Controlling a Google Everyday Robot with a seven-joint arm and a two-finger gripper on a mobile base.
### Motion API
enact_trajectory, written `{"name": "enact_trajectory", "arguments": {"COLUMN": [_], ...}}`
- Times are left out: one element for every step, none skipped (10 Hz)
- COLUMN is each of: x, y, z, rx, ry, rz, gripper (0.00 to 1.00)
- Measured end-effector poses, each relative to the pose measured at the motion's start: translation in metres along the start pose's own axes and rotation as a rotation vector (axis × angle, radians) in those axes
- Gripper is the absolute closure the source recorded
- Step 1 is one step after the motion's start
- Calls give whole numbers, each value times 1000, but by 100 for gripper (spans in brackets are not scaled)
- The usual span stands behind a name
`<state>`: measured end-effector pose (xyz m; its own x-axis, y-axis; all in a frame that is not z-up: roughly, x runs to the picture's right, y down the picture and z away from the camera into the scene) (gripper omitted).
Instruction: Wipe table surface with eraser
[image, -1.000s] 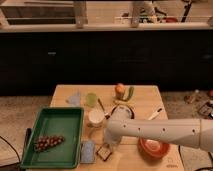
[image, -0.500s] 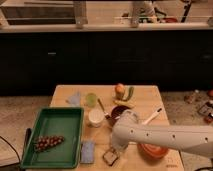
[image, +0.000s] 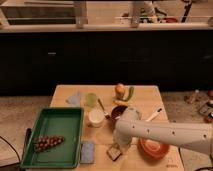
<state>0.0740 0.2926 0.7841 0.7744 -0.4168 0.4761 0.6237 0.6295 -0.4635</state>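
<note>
One gripper (image: 118, 148) sits low on the surface (image: 145, 97) — right over the eraser (image: 114, 153) — grip unclear from here.

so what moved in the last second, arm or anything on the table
The arm moved a little to the right. The gripper stayed low and now sits at the eraser, which has shifted slightly to the right. The green tray, blue-grey pad, cup and orange bowl stayed put.
</note>
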Motion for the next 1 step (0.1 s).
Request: {"name": "enact_trajectory", "arguments": {"x": [6], "y": [-7], "z": [0], "rx": [8], "ry": [6], "rz": [-1], "gripper": [100]}}
